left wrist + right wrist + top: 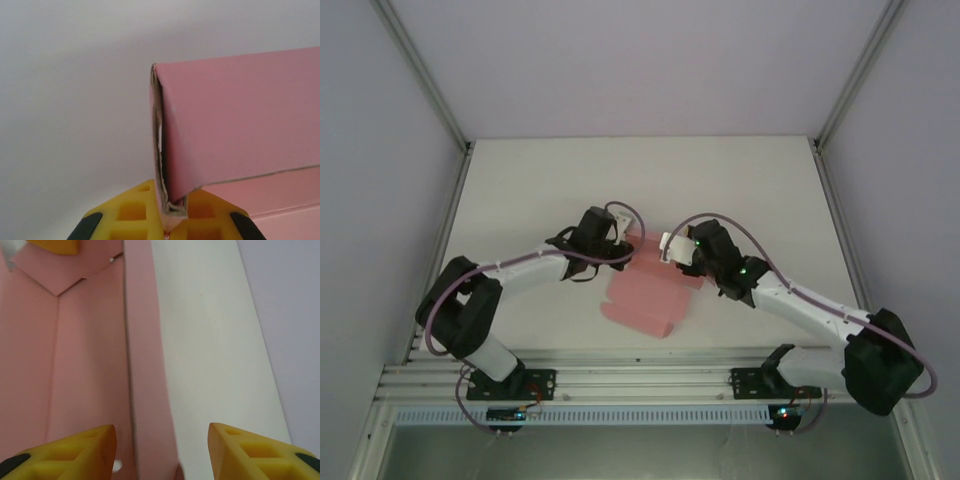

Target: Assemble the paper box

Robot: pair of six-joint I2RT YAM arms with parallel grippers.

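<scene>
The box is judged partly formed; walls of the tray are seen already standing at the middle of the table, between the arms; one panel is folded over; remaining walls and flaps are left to be raised. The folded corner is clamped by the left gripper; the right gripper is parted, astride an upright edge.

A white table stretches ahead from between the right gripper's fingers, meeting a pale lavender wall off to the right of them. Seen from above, aluminium posts frame the enclosure beyond the fingers, and a slotted aluminium rail lies well behind them along the near edge.
</scene>
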